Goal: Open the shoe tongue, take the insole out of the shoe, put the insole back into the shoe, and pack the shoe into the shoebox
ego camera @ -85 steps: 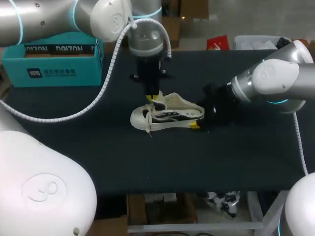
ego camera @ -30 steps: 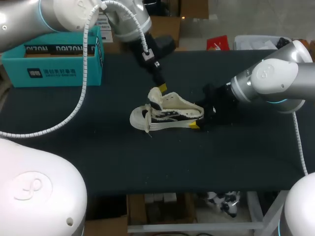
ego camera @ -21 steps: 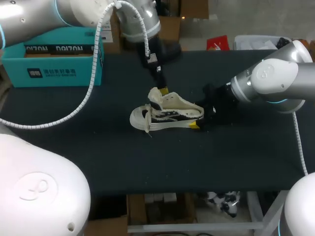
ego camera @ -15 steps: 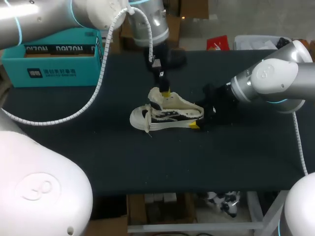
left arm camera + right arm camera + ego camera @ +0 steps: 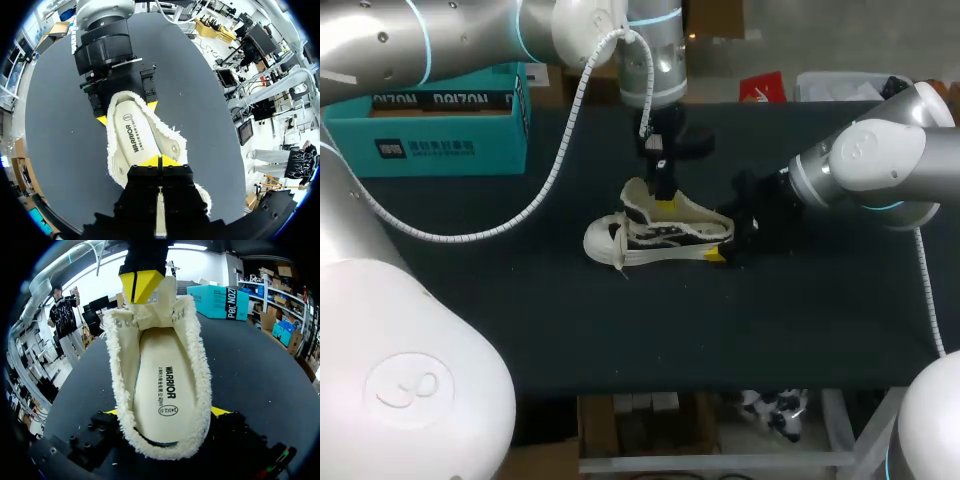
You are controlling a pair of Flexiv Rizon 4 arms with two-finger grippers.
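Left gripper (image 5: pixel 160 161) pinches the soft tongue (image 5: pixel 165 292); right gripper (image 5: pixel 166 412) clamps the shoe (image 5: pixel 660 235) heel. Insole (image 5: pixel 165 385) likely light, floppy: grab edge nearest right gripper.

The shoe (image 5: pixel 660 232) had a cream cloth upper with a rough, fleecy lining (image 5: pixel 197 365) around its opening. Inside the shoe, the insole (image 5: pixel 162 390) was smooth and matt. The table (image 5: pixel 520 320) under the shoe was dark and matt. The shoebox (image 5: pixel 430 140), beyond the shoe, was teal cardboard.
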